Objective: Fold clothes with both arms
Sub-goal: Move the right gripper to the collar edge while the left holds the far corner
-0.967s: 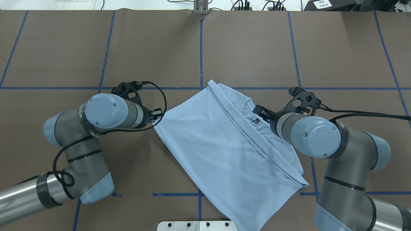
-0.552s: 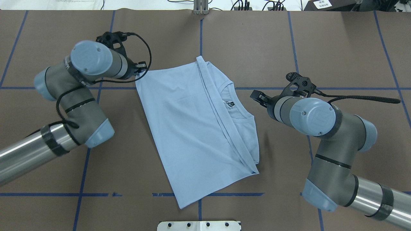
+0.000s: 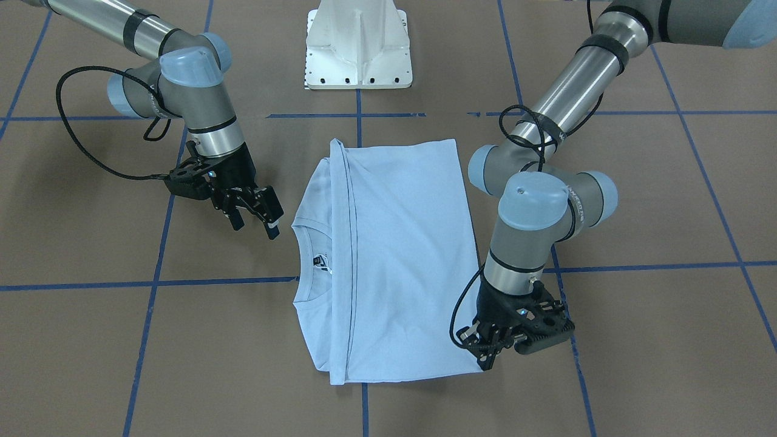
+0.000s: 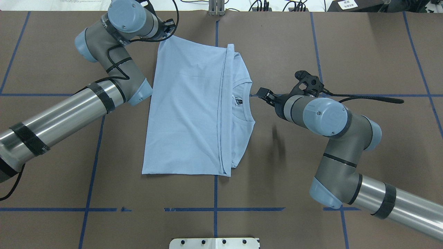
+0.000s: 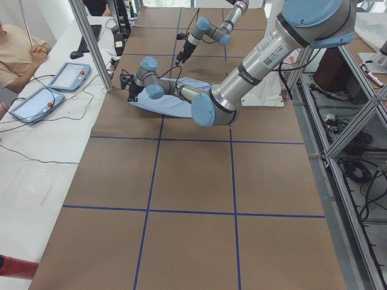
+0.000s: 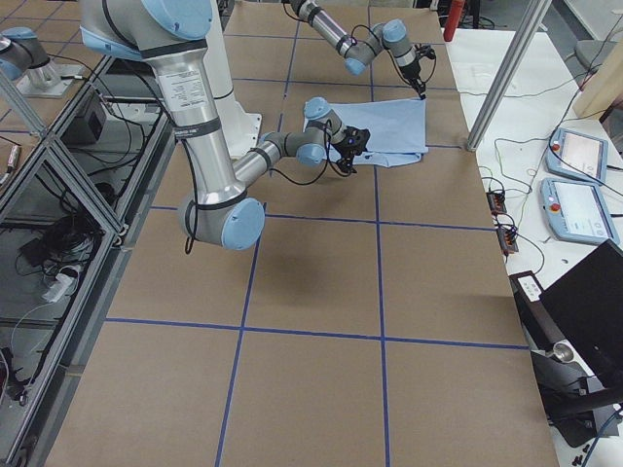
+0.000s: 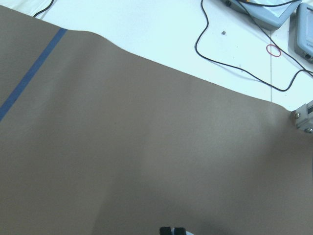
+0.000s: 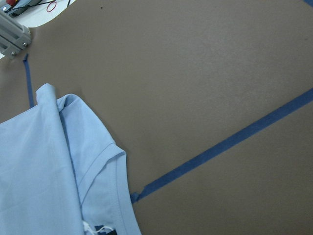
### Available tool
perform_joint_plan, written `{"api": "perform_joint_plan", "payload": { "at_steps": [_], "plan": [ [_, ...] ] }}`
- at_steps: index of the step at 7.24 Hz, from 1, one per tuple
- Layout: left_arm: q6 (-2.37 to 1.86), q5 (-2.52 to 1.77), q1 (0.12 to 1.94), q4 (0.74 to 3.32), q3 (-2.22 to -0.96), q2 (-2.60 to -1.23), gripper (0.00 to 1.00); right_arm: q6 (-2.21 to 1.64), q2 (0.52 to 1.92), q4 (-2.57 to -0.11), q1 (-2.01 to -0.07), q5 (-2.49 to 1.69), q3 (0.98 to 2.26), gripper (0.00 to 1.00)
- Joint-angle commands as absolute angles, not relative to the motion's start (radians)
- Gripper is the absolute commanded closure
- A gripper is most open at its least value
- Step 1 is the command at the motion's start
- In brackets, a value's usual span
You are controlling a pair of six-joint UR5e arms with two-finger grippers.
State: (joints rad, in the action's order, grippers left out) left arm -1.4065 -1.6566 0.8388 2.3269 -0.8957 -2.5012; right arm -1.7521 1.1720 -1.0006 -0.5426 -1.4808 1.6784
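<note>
The clothes are one light blue T-shirt (image 4: 187, 114), folded lengthwise and lying flat, its round neck (image 4: 244, 103) and a small dark print facing my right side. My left gripper (image 3: 487, 359) is shut on the shirt's far left corner, a little above the table; the left wrist view shows its fingertips (image 7: 172, 230) pressed together. My right gripper (image 3: 255, 222) hovers open and empty just beside the neck, a little above the table, and appears as right gripper (image 4: 261, 93) from overhead. The right wrist view shows part of the shirt and the taped table.
The brown table cover carries blue tape lines (image 4: 214, 209). The white pedestal base (image 3: 358, 54) stands at the near edge. A metal post (image 4: 216, 8) and cables sit at the far edge. A person and tablets (image 5: 57, 81) are beyond it.
My left gripper has swung toward the far edge, dragging its corner, and the shirt has turned square to the tape lines. My right gripper came off the chest area and now hangs beside the neck.
</note>
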Motion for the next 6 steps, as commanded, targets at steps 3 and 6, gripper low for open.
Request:
{"api": "perform_joint_plan", "payload": {
  "at_steps": [3,6],
  "plan": [
    [-1.417,-1.681,0.839,2.339,-1.176,-2.325,0.5,-1.737,1.078,-1.082,-0.479,-1.499,1.692,0.0],
    [-1.419,-1.758,0.841,2.342,-1.195,-2.299,0.5,-1.369,0.947,-1.384,-0.335,-1.483,1.69,0.0]
  ]
}}
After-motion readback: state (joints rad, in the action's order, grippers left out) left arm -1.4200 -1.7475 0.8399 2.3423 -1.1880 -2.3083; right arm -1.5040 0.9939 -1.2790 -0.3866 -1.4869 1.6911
